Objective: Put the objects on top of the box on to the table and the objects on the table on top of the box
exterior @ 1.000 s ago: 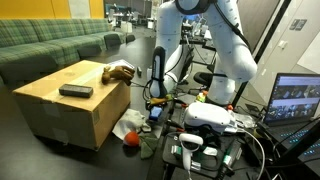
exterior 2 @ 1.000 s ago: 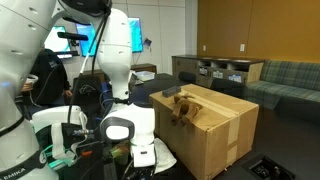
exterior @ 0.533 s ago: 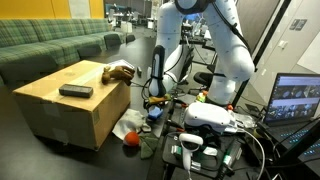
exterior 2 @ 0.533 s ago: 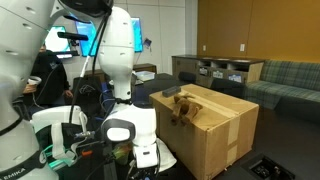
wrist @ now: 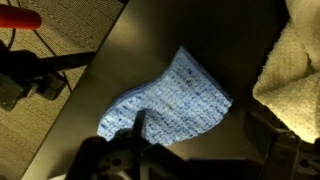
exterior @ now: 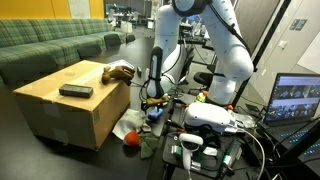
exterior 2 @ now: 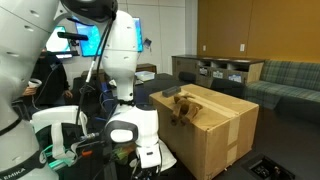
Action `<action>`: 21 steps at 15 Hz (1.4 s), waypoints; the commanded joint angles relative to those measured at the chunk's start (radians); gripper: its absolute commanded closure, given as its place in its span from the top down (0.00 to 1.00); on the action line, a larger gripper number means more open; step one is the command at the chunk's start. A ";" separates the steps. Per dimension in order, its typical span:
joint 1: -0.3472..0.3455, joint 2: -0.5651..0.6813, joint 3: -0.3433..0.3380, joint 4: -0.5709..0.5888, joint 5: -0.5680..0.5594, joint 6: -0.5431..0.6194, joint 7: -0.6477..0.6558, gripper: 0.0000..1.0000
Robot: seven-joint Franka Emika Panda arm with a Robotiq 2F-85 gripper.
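End effector (wrist: 200, 135) hangs low over blue sponge (wrist: 175, 90), jaws apparently spread, nothing held. Sponge lies on dark counter (wrist: 200, 30), cream towel (wrist: 295, 70) just beside. Best approach: centre on the sponge, pinch it alone, lift clear before swinging to box (exterior: 70, 100).

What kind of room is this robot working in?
Probably a lab or office lounge: there is a green sofa, a monitor, and shelving behind the cardboard box.
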 commanded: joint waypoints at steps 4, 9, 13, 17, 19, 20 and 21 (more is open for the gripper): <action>-0.022 0.052 0.005 0.024 0.026 0.035 -0.054 1.00; -0.050 0.067 0.014 0.041 0.022 0.039 -0.080 1.00; -0.059 0.089 0.013 0.057 0.019 0.038 -0.104 0.94; -0.049 0.108 0.007 0.069 0.017 0.042 -0.121 0.54; -0.051 0.104 0.010 0.070 0.014 0.040 -0.130 0.40; -0.049 0.102 0.010 0.071 0.013 0.040 -0.134 0.33; -0.047 0.098 0.011 0.070 0.011 0.039 -0.140 0.24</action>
